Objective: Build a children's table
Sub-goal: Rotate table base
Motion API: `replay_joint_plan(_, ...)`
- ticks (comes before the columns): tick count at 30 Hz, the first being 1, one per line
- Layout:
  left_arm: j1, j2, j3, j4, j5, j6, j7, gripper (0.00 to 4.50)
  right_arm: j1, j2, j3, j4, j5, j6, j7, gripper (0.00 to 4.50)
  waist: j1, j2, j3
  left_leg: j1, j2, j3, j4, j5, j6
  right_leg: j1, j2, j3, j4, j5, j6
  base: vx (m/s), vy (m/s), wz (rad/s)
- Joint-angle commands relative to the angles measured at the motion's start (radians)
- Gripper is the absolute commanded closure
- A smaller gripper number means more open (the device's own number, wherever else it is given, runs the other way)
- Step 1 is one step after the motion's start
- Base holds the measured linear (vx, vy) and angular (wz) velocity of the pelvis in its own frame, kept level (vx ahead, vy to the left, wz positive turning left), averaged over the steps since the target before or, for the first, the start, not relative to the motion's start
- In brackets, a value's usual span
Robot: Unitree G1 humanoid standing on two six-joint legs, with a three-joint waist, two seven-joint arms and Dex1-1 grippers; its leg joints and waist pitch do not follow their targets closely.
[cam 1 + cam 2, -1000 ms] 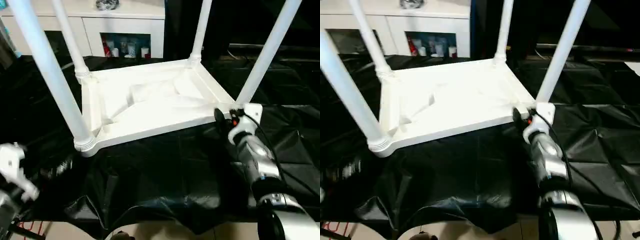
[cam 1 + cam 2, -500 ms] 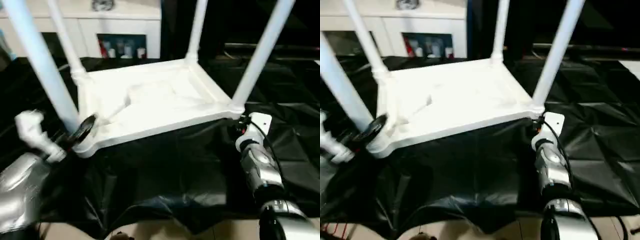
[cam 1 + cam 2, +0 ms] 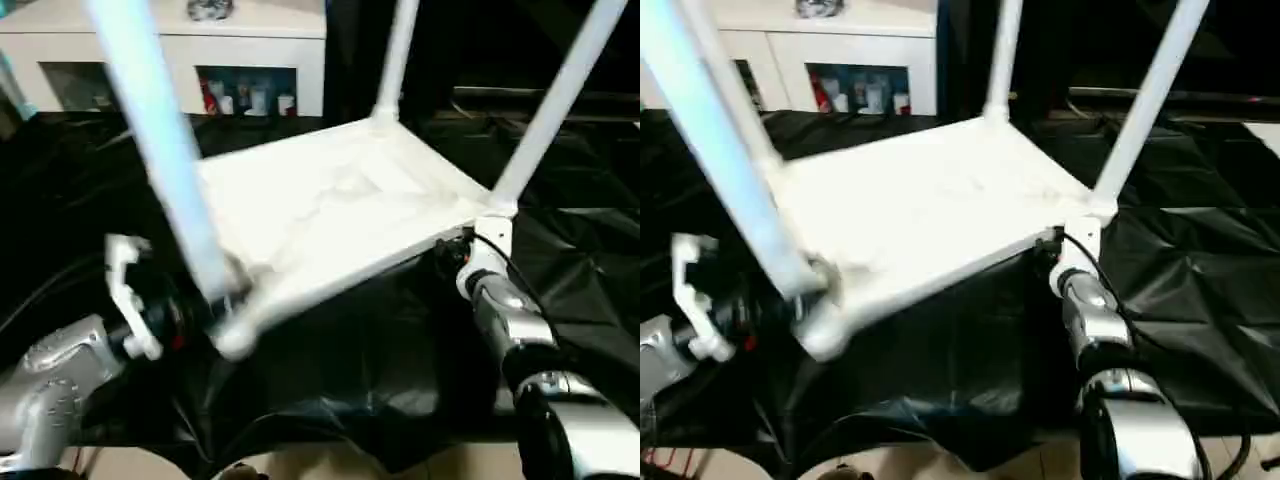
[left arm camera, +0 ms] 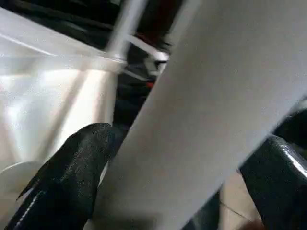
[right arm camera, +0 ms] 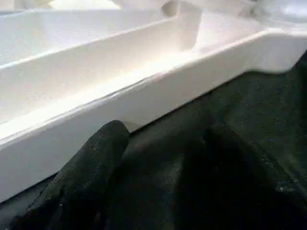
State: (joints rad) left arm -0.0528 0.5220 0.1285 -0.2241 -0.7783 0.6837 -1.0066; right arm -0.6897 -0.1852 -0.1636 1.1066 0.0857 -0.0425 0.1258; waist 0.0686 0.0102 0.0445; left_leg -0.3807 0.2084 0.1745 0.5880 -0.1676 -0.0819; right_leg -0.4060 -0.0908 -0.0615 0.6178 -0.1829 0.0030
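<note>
The left gripper [image 4: 168, 191] stands wide, its two black fingers [image 4: 72, 172] straddling the near-left leg [image 3: 165, 150] low down by its socket, the tube between them though I cannot tell whether either pad presses on it. Across the table the right gripper [image 3: 452, 252] sits under the near-right corner [image 3: 492, 215], partly spread, one finger [image 5: 91, 167] lying just beneath the white rim and nothing clamped that I can make out, the view there being poor. The children's table [image 3: 340, 210] lies upside down on the black sheet [image 3: 330, 340], ribbed underside facing up and all four tube legs standing in their corner sockets; the near-left corner has swung to the right and toward me, the top lying about flat. Behind it stands a white cabinet [image 3: 180, 55]. All the legs look seated, so I judge the assembly done and the step in hand to be swinging the upside-down table round on the sheet. The next move calls for the left hand to keep swinging the table round flat by that leg while the right stays off it, watching that the long legs clear the cabinet and that the sheet does not drag.
</note>
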Motion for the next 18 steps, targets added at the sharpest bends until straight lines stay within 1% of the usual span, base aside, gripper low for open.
replay_joint_plan(1,-0.028,-0.003,-0.031,-0.053,-0.046,0.046,-0.013,0.07,-0.033,0.025,0.026,0.007,-0.005,0.011,0.031,1.35,-0.004,0.004,-0.057,0.017,0.005,0.006,-0.072,-0.294,-0.024,0.041,-0.028,0.033,-0.065,-0.222,-0.188,0.0,0.0,0.0)
replay_joint_plan(2,-0.047,-0.014,-0.046,-0.079,-0.085,0.077,-0.002,0.07,-0.042,0.045,0.039,0.011,-0.008,0.007,0.055,1.35,-0.007,0.005,-0.058,0.017,0.006,0.006,-0.072,-0.292,-0.024,0.042,-0.028,0.033,-0.063,-0.216,-0.191,0.0,0.0,0.0)
replay_joint_plan(3,-0.06,-0.023,-0.054,-0.088,-0.102,0.091,0.006,0.07,-0.046,0.059,0.046,0.012,-0.009,0.004,0.077,1.35,-0.011,0.004,-0.058,0.016,0.006,0.006,-0.071,-0.284,-0.024,0.043,-0.028,0.032,-0.063,-0.206,-0.196,0.0,0.0,0.0)
replay_joint_plan(4,-0.073,-0.034,-0.062,-0.093,-0.112,0.098,0.012,0.07,-0.049,0.073,0.054,0.011,-0.01,0.006,0.1,1.35,-0.016,0.005,-0.058,0.013,0.005,0.005,-0.071,-0.284,-0.022,0.045,-0.028,0.032,-0.062,-0.203,-0.2,0.0,0.0,0.0)
replay_joint_plan(5,-0.081,-0.04,-0.067,-0.095,-0.115,0.1,0.014,0.07,-0.053,0.081,0.059,0.014,-0.011,0.007,0.117,1.35,-0.017,0.004,-0.058,0.014,0.004,0.006,-0.07,-0.283,-0.021,0.045,-0.028,0.033,-0.062,-0.201,-0.202,0.0,0.0,0.0)
replay_joint_plan(6,-0.1,-0.055,-0.077,-0.093,-0.122,0.106,0.02,0.07,-0.056,0.1,0.076,0.014,-0.015,0.006,0.164,1.35,-0.02,0.004,-0.058,0.013,0.005,0.006,-0.069,-0.279,-0.017,0.047,-0.029,0.033,-0.062,-0.199,-0.205,0.0,0.0,0.0)
replay_joint_plan(7,-0.113,-0.066,-0.084,-0.092,-0.128,0.112,0.021,0.07,-0.058,0.113,0.089,0.015,-0.02,0.003,0.198,1.35,-0.025,0.002,-0.057,0.01,0.004,0.006,-0.069,-0.278,-0.013,0.048,-0.028,0.033,-0.062,-0.203,-0.208,0.0,0.0,0.0)
replay_joint_plan(9,-0.142,-0.09,-0.096,-0.084,-0.138,0.122,0.028,0.07,-0.06,0.138,0.111,0.01,-0.023,0.008,0.27,1.35,-0.029,0.002,-0.057,0.009,0.005,0.004,-0.069,-0.283,-0.013,0.05,-0.031,0.034,-0.064,-0.226,-0.208,0.0,0.0,0.0)
replay_joint_plan(10,-0.158,-0.103,-0.104,-0.077,-0.136,0.121,0.03,0.07,-0.06,0.148,0.121,0.009,-0.026,0.008,0.298,1.35,-0.034,-0.001,-0.056,0.005,0.006,0.002,-0.072,-0.285,-0.015,0.054,-0.031,0.032,-0.065,-0.239,-0.207,0.0,0.0,0.0)
replay_joint_plan(11,-0.158,-0.103,-0.104,-0.077,-0.136,0.121,0.03,0.07,-0.06,0.148,0.121,0.009,-0.026,0.008,0.298,1.35,-0.034,-0.001,-0.055,0.004,0.006,0.0,-0.072,-0.286,-0.016,0.055,-0.032,0.032,-0.065,-0.252,-0.203,0.0,0.0,0.0)
replay_joint_plan(12,-0.188,-0.13,-0.118,-0.061,-0.141,0.126,0.038,0.07,-0.062,0.16,0.139,0.011,-0.037,0.007,0.325,1.35,-0.033,0.0,-0.055,0.009,0.007,0.001,-0.071,-0.294,-0.018,0.05,-0.033,0.033,-0.068,-0.269,-0.2,0.0,0.0,0.0)
replay_joint_plan(13,-0.194,-0.136,-0.122,-0.057,-0.142,0.127,0.04,0.07,-0.063,0.162,0.143,0.011,-0.04,0.006,0.327,1.35,-0.031,0.0,-0.054,0.015,0.007,0.002,-0.07,-0.3,-0.02,0.046,-0.032,0.035,-0.069,-0.268,-0.207,0.0,0.0,0.0)
replay_joint_plan(14,-0.207,-0.148,-0.13,-0.049,-0.143,0.128,0.044,0.07,-0.064,0.166,0.148,0.012,-0.045,0.003,0.339,1.35,-0.031,0.0,-0.054,0.015,0.007,0.002,-0.071,-0.302,-0.02,0.046,-0.032,0.035,-0.069,-0.265,-0.21,0.0,0.0,0.0)
replay_joint_plan(15,-0.221,-0.162,-0.138,-0.039,-0.142,0.127,0.046,0.07,-0.065,0.168,0.15,0.013,-0.045,0.002,0.349,1.35,-0.029,-0.003,-0.055,0.016,0.008,0.003,-0.07,-0.295,-0.019,0.047,-0.031,0.035,-0.068,-0.256,-0.214,0.0,0.0,0.0)
replay_joint_plan(16,-0.233,-0.173,-0.146,-0.032,-0.143,0.128,0.044,0.07,-0.065,0.17,0.15,0.012,-0.041,0.002,0.363,1.35,-0.028,-0.001,-0.055,0.018,0.008,0.003,-0.07,-0.294,-0.018,0.045,-0.03,0.036,-0.068,-0.25,-0.217,0.0,0.0,0.0)
replay_joint_plan(17,-0.247,-0.188,-0.158,-0.02,-0.131,0.12,0.048,0.07,-0.065,0.169,0.153,0.011,-0.043,0.0,0.366,1.35,-0.028,-0.004,-0.055,0.018,0.008,0.004,-0.07,-0.291,-0.017,0.046,-0.03,0.036,-0.067,-0.244,-0.218,0.0,0.0,0.0)
replay_joint_plan(18,-0.274,-0.221,-0.183,0.005,-0.105,0.102,0.051,0.07,-0.064,0.168,0.153,0.011,-0.047,-0.001,0.366,1.35,-0.024,-0.003,-0.056,0.018,0.008,0.003,-0.07,-0.282,-0.016,0.047,-0.031,0.035,-0.066,-0.23,-0.222,0.0,0.0,0.0)
